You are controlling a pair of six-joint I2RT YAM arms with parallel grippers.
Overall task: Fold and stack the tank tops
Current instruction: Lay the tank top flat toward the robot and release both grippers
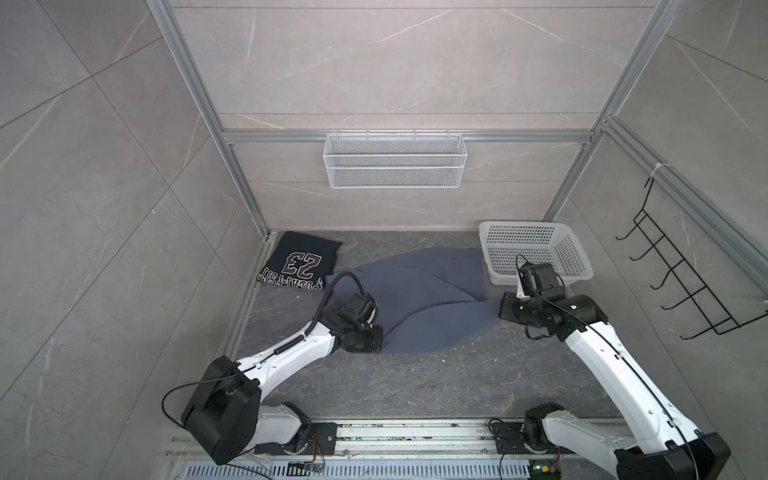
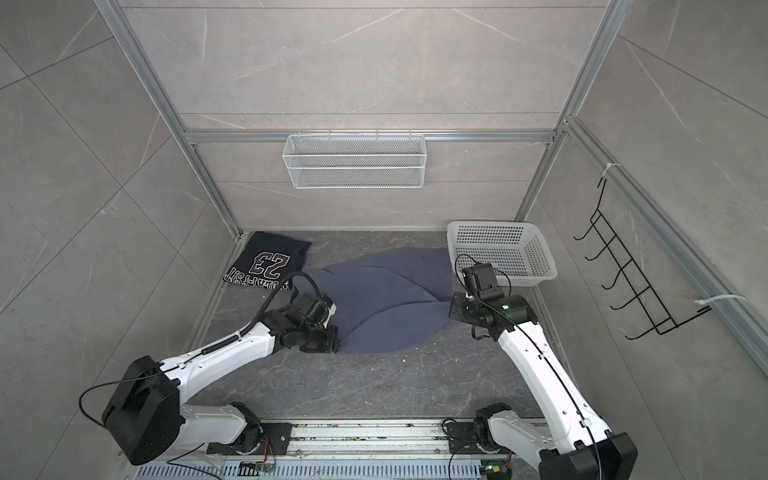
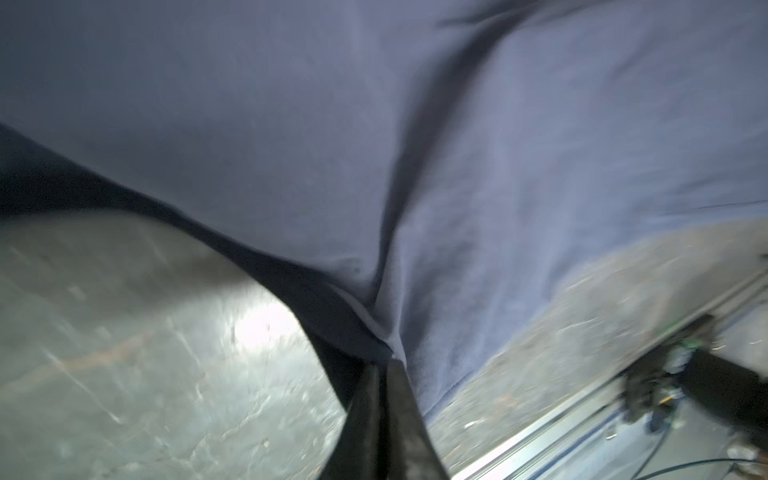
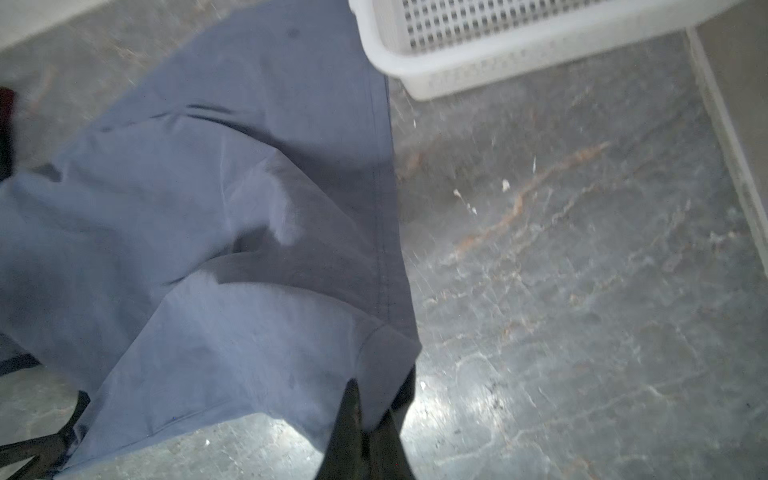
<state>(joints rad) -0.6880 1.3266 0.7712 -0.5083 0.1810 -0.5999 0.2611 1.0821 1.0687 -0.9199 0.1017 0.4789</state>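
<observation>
Arms point(image 1: 291, 353) bent low over table point(image 1: 415, 386), reaching inward from both sides, wrists tipped down. Left end effector point(image 3: 384, 368) pinched on near-left edge of blue top point(image 1: 419, 299), cloth puckered into a crease at the tips. Right end effector point(image 4: 368, 419) clamped on a hemmed corner at the right side, near basket point(image 1: 536, 249). Blue top spread mid-table, plain side up, broadly creased. Navy top point(image 1: 297, 264) folded in far-left corner, "23" showing, just beside blue top.
</observation>
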